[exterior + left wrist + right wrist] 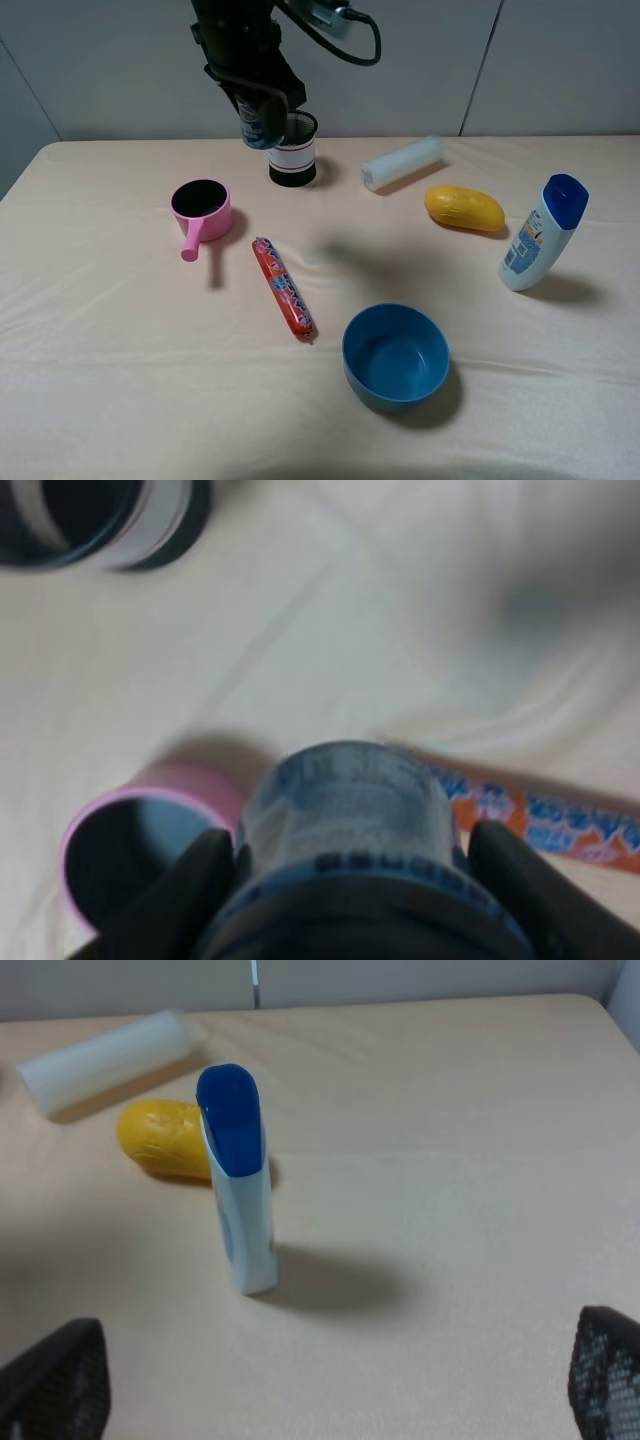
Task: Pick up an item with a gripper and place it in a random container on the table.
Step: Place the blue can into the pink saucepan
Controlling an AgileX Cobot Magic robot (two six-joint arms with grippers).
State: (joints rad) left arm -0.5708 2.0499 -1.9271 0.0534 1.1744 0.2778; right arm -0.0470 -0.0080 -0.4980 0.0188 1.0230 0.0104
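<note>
The pincer (348, 885) grips the blue jar (345, 800), with the pink cup (190, 785) just beyond.

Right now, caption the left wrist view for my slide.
Left gripper holding the small blue jar above the table, with the pink cup and red sausage stick below.

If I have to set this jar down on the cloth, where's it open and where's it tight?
Widest bare cloth: front left, bordered by the pink cup and sausage. Also the centre, between sausage, blue bowl and yellow object. Tight: the back, around mesh cup and white cylinder.
</note>
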